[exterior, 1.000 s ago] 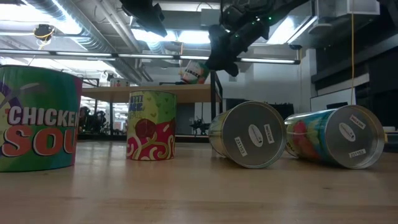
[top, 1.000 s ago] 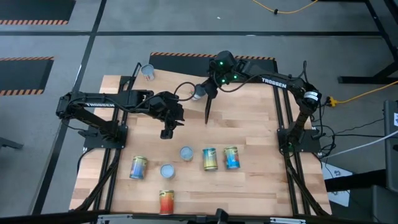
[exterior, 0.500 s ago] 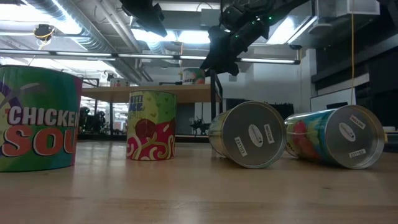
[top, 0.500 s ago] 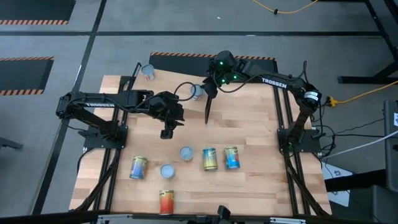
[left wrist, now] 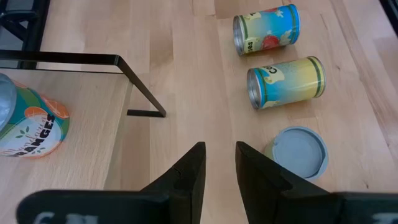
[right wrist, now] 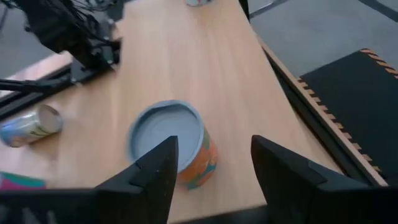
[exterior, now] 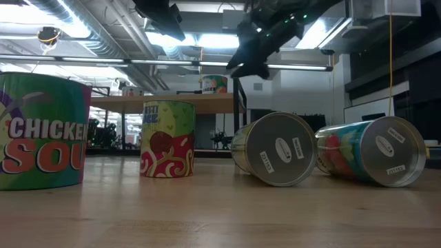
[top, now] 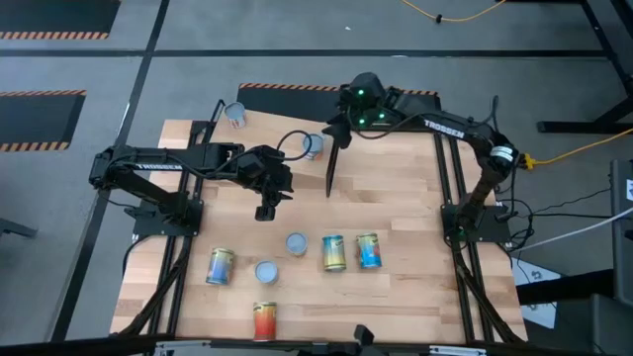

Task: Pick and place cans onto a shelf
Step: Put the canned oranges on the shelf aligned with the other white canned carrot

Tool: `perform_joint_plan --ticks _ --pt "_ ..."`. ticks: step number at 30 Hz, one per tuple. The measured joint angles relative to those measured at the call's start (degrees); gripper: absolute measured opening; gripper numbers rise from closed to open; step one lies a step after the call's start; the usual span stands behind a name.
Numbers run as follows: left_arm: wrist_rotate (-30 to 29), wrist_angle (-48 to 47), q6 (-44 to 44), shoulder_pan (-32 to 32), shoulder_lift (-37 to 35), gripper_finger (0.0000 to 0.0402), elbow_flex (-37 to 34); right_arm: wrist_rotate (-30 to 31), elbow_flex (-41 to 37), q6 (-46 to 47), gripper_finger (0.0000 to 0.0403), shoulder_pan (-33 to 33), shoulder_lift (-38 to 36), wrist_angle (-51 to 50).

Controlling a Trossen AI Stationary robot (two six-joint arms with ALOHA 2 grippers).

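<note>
An orange-labelled can [right wrist: 171, 146] with a silvery top stands upright on the tilted plywood shelf [right wrist: 205, 68], next to the black divider [top: 329, 170]. It also shows in the high view [top: 313, 145] and the low view [exterior: 215, 84]. My right gripper [right wrist: 214, 171] is open and empty just above and behind this can, clear of it. A second can [top: 235, 114] stands at the shelf's far left corner. My left gripper [left wrist: 219, 165] is open and empty, hovering over the table near the shelf's front edge [top: 265, 210].
Several cans are on the tabletop near the front. Two stand upright [top: 297, 243] [top: 265, 272]. The others lie on their sides: yellow [top: 220, 265], yellow-blue [top: 333, 252], blue [top: 368, 249] and red-orange [top: 264, 319]. The shelf's black frame [left wrist: 118, 59] juts over the table.
My right gripper has carried the orange can, tilted, down onto the shelf and stood it upright. It has then let go and drawn up and toward the table's far right. The can stays standing by the divider.
</note>
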Motion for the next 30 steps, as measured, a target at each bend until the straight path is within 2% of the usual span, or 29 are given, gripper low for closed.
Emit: perform_joint_plan --ticks 5,12,15,24,30 --pt "-0.02 0.00 0.00 0.00 0.00 0.0080 0.00 -0.89 0.00 -0.64 0.0206 -0.46 -5.97 -6.66" --pt "0.00 0.00 0.00 0.00 0.00 0.0080 0.00 8.81 -0.02 -5.20 0.0206 0.43 -17.23 -20.96" --pt "0.00 0.00 0.00 -0.02 0.00 0.0080 0.00 10.45 -1.67 -6.17 0.0206 1.53 -22.86 -24.74" --pt "-0.01 0.01 0.00 -0.02 0.00 0.0080 0.00 10.62 -17.64 -1.07 0.0207 5.55 -43.24 -26.12" --pt "-0.09 0.34 0.02 -0.02 0.00 0.0080 0.00 10.56 -29.65 4.54 0.0207 8.63 -54.16 -22.54"
